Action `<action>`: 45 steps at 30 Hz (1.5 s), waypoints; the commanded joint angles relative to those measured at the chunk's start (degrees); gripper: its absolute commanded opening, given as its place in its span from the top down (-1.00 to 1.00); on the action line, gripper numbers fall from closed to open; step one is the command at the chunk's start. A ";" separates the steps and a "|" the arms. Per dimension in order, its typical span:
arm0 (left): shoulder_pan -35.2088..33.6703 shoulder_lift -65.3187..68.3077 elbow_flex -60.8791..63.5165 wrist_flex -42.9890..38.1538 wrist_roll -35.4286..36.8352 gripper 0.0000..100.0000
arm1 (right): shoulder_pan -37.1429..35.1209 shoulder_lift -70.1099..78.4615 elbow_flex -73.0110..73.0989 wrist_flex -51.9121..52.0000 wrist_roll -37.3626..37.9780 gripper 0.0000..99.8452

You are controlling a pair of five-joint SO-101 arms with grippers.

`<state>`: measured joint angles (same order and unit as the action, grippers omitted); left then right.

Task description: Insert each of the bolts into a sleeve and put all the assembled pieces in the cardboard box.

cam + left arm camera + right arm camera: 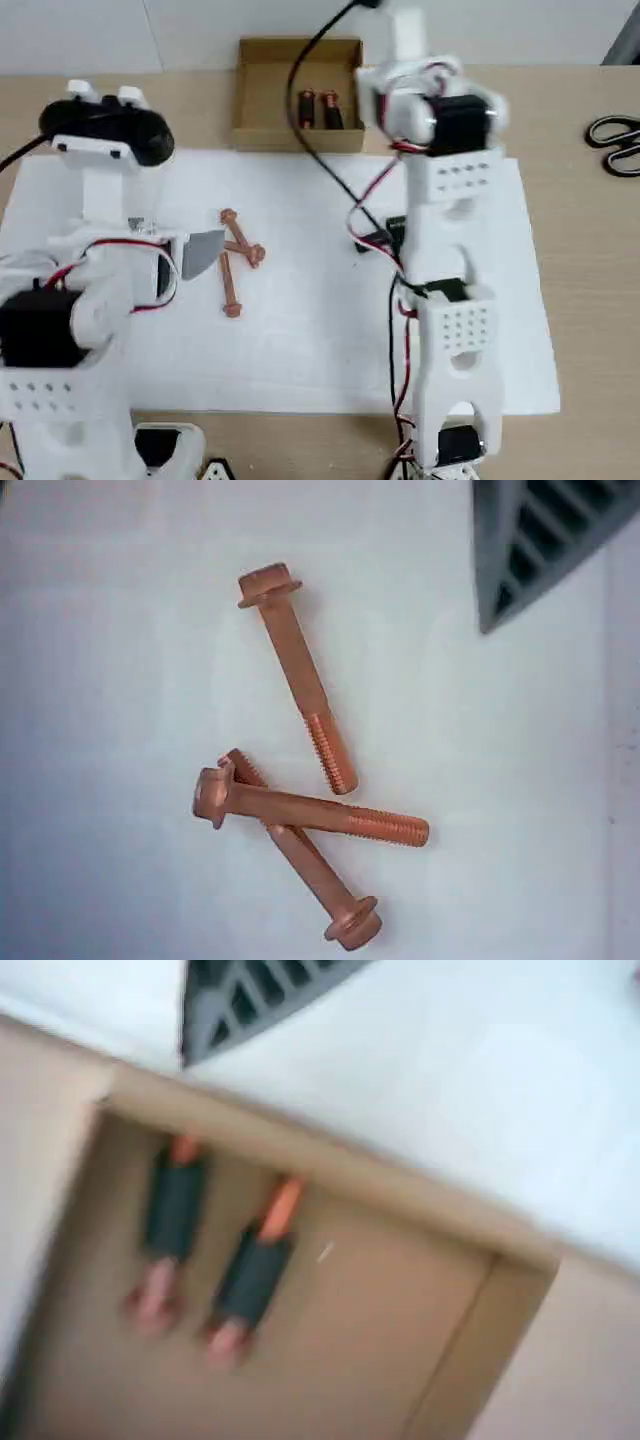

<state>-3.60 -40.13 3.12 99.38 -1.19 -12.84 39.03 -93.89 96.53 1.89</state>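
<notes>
Three loose bolts (298,675) on white sheet (330,340), left pincer (200,253) beside them, right pincer (255,995) over cardboard box (262,100) holding two sleeved bolts (250,1275), far counter (590,300) edge, cannot tell either pincer's state

text: none legible; labels: none legible; numbers: none legible

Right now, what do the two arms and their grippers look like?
The left arm and right arm are white plastic with black motors at the joints and panels of small round holes. Thin red, black and white wires run along them; a thick black cable leads to the right arm. The left gripper and right gripper each have a grey ribbed part.
</notes>
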 commanded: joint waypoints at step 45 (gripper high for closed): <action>-0.44 -9.41 14.64 0.88 -2.73 0.38 | 2.95 -18.86 93.80 -28.70 0.62 0.55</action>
<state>-3.60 -48.75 17.71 99.38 -3.65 -9.76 19.34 2.64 69.27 1.89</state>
